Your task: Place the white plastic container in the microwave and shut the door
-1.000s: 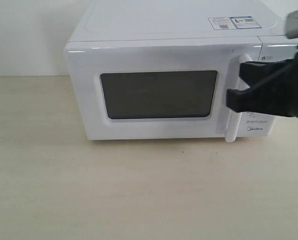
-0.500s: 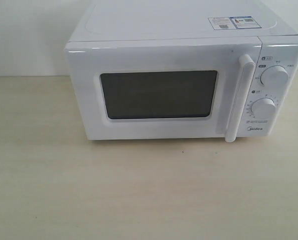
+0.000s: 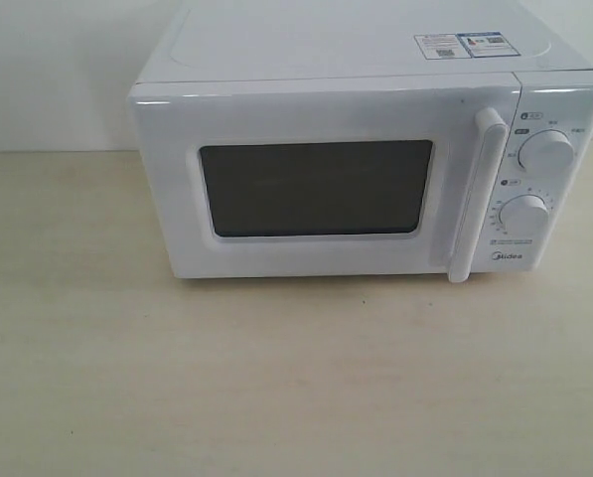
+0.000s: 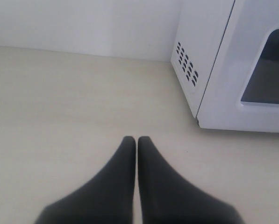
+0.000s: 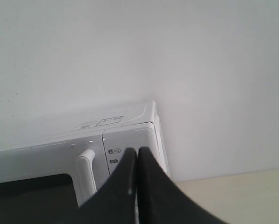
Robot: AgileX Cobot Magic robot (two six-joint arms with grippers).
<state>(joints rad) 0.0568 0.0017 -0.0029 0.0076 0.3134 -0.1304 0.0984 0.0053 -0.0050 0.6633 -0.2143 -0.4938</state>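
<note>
Your microwave [image 3: 336, 149] is sitting on the table [image 3: 276, 388], front toward the exterior camera and back up against the wall [image 3: 58, 70]. The door [image 3: 316, 189] is shut, flush with the front. Its long bar handle [image 3: 475, 194] stands upright just left of the upper dial [image 3: 546, 151] and lower dial [image 3: 524, 214]. There are a couple of stickers [image 3: 460, 45] on top, toward the right front corner. The window is dark mesh and you can't see through it, so no way to tell from these shots whether the white plastic container is in there.

On your left gripper [image 4: 137, 140], the jaws are pressed together with nothing between them. It's over bare table, off the microwave's left front corner, with the side vents [image 4: 187, 67] in its wrist view. Your right gripper [image 5: 137, 151] is the same deal: jaws closed, empty. It's up by the control-panel end of the microwave with the handle just beside it in the wrist view. The tips aren't touching the panel.
</note>
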